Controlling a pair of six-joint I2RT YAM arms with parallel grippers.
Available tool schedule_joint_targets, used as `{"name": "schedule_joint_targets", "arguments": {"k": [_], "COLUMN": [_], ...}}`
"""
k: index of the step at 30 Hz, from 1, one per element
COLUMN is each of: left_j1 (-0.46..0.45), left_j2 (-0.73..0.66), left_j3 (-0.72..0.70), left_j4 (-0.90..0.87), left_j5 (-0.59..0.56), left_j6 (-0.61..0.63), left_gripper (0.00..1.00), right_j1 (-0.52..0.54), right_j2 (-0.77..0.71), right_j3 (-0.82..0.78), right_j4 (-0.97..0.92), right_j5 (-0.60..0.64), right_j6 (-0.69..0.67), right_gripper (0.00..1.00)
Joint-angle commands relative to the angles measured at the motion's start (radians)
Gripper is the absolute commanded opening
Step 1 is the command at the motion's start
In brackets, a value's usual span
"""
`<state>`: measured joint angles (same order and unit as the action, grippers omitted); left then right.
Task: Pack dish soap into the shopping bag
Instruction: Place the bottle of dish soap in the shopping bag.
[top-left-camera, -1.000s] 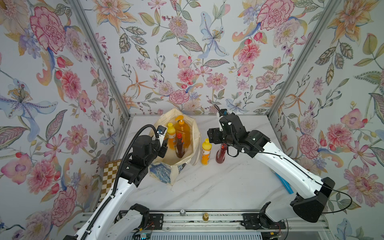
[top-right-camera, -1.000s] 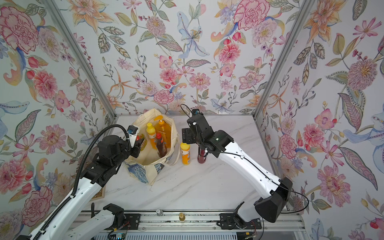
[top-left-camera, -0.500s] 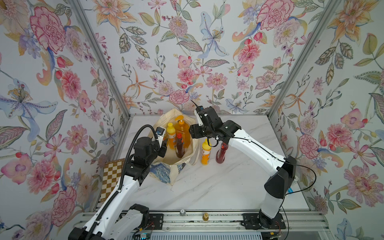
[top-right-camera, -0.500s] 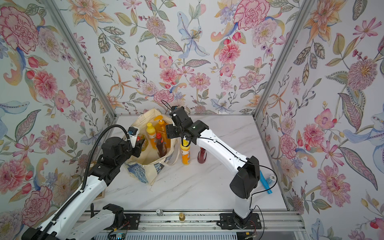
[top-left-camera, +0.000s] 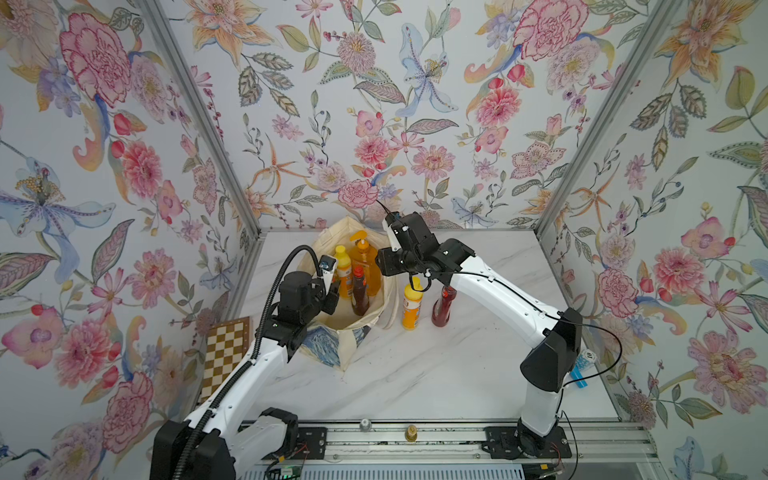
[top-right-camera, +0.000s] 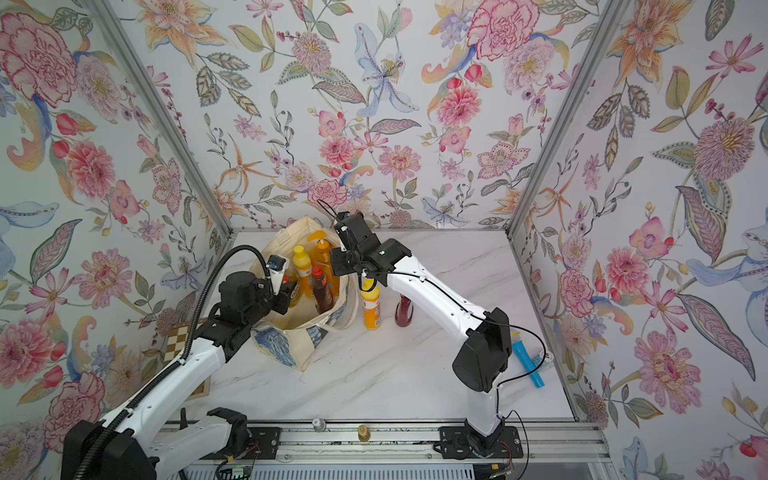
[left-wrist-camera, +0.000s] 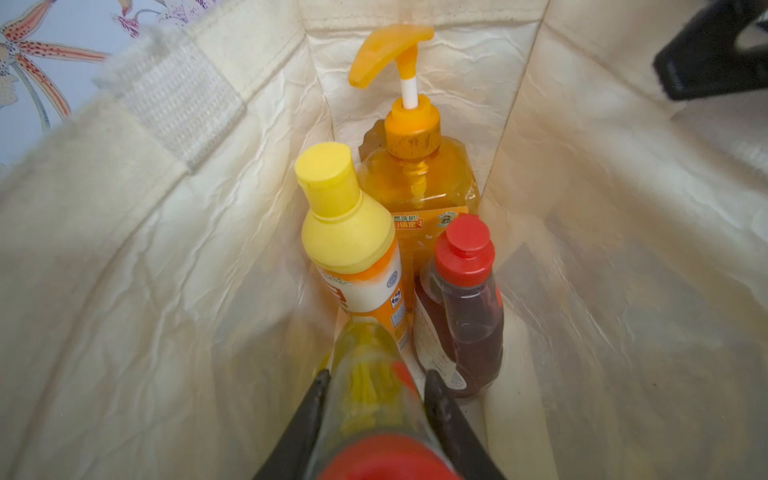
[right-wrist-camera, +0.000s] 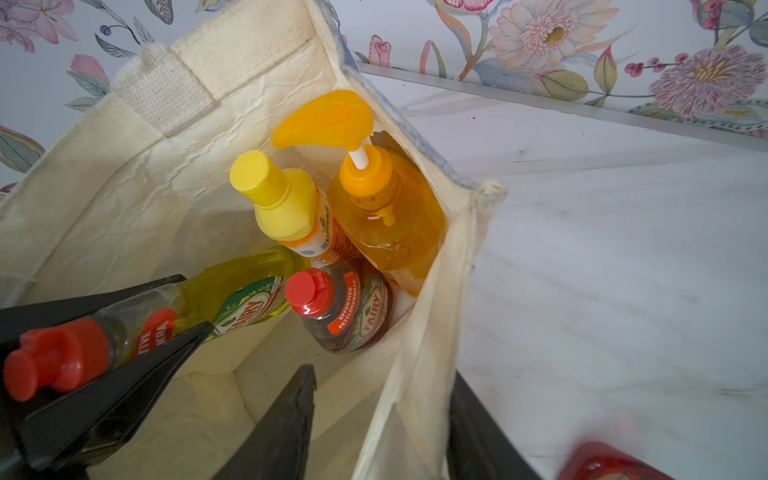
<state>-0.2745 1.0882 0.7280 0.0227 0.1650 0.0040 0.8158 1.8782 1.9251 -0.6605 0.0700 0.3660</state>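
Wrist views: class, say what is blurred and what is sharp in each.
Left wrist view: the green bottle blurs close to the lens; the yellow-capped bottle is sharp. Right wrist view: the dark-red bottle at the frame edge is blurred; the pump bottle is crisp.

"FAIRY" — green bottle (right-wrist-camera: 245, 309), dark-red bottle (right-wrist-camera: 365, 311)

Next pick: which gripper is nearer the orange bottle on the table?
Right. The right gripper straddles the shopping bag wall beside the orange bottle; the left gripper holds the green bottle inside.
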Motion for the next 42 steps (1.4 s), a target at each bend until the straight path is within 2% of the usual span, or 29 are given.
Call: {"name": "schedule_joint_targets", "arguments": {"k": [1,6,26,36,42], "left_j1": [0.022,0.043,0.066,0.066,0.066], "left_j2": [0.009,0.046,0.237,0.317,0.294], "left_j3": [0.005,-0.009,0.1,0.138,0.149], "left_j4": [0.142,0.156,0.102,0.072,0.001], "left_j5": [0.025,0.055,0.105,0.074,0.045], "left_j6": [0.009,-0.001,-0.033,-0.077,-0.125], "left_gripper": [0.0,0.0,0.0,0.0,0.0], "right_j1": [0.001,-0.001,0.002,0.002,0.001], "right_j2": [0.015,0.013,0.013,0.016,0.012], "right_j3": [0.034,0.032,0.017,0.012,0.004], "right_j4": [0.002,0.002,0.002,0.002,0.002], "right_j5": [-0.009,-0.01,-0.013,-0.014,-0.017], "right_j6": [-0.008,-0.009,-0.011,-0.011,-0.011], "right_gripper": [0.5,0.5,0.5,0.5,0.51]}}
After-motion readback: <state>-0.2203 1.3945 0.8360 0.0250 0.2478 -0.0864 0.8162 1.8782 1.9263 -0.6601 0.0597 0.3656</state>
